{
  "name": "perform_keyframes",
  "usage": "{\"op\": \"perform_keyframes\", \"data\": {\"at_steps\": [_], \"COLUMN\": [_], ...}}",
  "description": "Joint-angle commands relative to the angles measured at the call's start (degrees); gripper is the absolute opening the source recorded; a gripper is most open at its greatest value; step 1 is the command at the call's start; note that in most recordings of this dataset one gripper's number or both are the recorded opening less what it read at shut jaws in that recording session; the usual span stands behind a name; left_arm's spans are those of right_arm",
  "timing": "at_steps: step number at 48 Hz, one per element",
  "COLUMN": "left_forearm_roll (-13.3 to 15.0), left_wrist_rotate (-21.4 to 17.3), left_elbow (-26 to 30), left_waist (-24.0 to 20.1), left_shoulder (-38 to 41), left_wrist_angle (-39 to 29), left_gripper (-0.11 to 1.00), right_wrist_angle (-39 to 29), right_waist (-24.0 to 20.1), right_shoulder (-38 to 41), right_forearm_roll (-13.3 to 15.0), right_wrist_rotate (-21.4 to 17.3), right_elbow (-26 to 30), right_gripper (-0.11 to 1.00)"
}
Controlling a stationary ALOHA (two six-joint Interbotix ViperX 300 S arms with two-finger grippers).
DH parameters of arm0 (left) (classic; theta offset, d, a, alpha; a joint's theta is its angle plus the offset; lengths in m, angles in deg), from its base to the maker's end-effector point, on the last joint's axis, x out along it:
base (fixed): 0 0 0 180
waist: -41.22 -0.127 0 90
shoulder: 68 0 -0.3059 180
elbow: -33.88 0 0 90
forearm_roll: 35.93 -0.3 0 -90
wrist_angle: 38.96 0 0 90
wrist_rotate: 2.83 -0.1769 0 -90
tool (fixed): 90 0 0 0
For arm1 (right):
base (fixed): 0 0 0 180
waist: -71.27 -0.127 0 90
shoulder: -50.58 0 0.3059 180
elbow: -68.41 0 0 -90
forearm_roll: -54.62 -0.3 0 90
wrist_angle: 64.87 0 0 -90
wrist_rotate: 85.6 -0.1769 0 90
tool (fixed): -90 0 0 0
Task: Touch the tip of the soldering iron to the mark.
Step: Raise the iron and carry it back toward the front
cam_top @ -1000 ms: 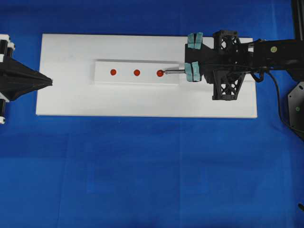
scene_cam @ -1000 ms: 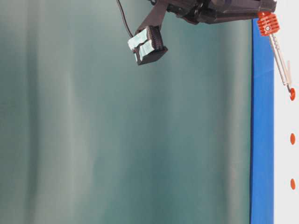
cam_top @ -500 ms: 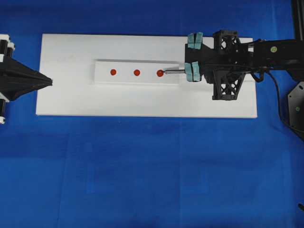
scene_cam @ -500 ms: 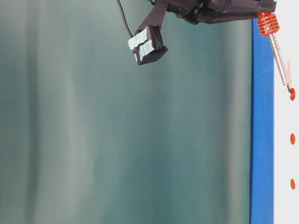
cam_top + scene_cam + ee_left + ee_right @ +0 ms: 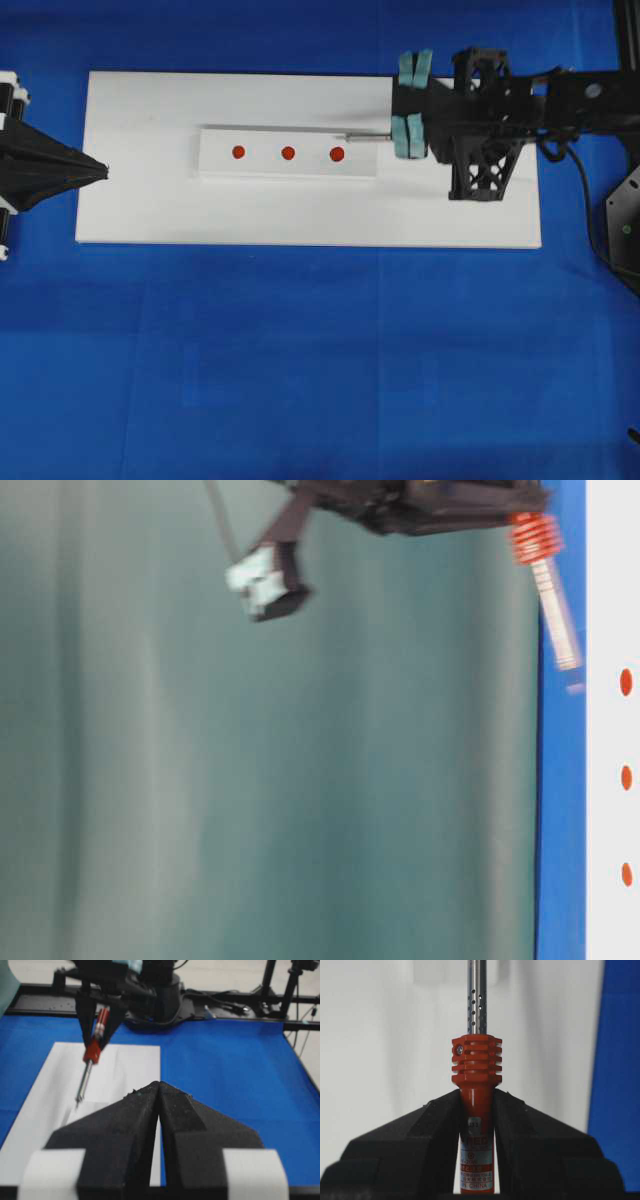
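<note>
The soldering iron (image 5: pixel 476 1067) has a red-orange ribbed handle and a thin grey shaft (image 5: pixel 368 137), and my right gripper (image 5: pixel 476 1094) is shut on the handle. Three red marks sit in a row on a raised white strip (image 5: pixel 262 170): left (image 5: pixel 238 152), middle (image 5: pixel 288 153) and right (image 5: pixel 337 154). The iron's tip (image 5: pixel 349 137) hangs off the right mark, just beyond it toward the strip's far edge. From table level the shaft (image 5: pixel 558 620) stands apart from the board. My left gripper (image 5: pixel 103 172) rests shut and empty at the board's left edge, its tips (image 5: pixel 159 1085) together.
The strip lies on a large white board (image 5: pixel 150 215) over a blue table cover (image 5: pixel 320 360). The iron's black cord (image 5: pixel 585 215) trails off the right arm. The right arm's black frame (image 5: pixel 485 130) overhangs the board's right end.
The right gripper has lifted the iron and shifted it toward the far side; the tip, resting on the right mark before, is now off it. The left arm has stayed still.
</note>
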Motion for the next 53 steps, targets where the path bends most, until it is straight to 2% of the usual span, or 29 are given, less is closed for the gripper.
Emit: {"op": "perform_keyframes", "data": {"at_steps": [1,10,32,41,53], "left_forearm_roll": [-0.1,-0.1,-0.1,-0.1,-0.1], "left_wrist_rotate": [0.0,0.0,0.0,0.1,0.1], "left_elbow": [0.9,0.8,0.8,0.7,0.6], "left_waist": [0.1,0.1,0.1,0.1,0.1], "left_shoulder": [0.1,0.1,0.1,0.1,0.1], "left_wrist_angle": [0.4,0.4,0.4,0.4,0.4], "left_gripper": [0.00,0.00,0.00,0.00,0.00], "right_wrist_angle": [-2.2,-6.1,-6.2,-6.2,-6.2], "right_waist": [0.1,0.1,-1.3,-5.7,-17.1], "right_shoulder": [-2.9,-6.4,-8.0,-9.4,-11.2], "right_forearm_roll": [0.8,1.2,0.6,0.6,1.1], "right_wrist_rotate": [0.0,-0.1,-1.1,-6.5,-16.4], "right_elbow": [2.8,5.3,4.8,3.4,1.8], "right_gripper": [0.06,0.06,0.06,0.06,0.06]}}
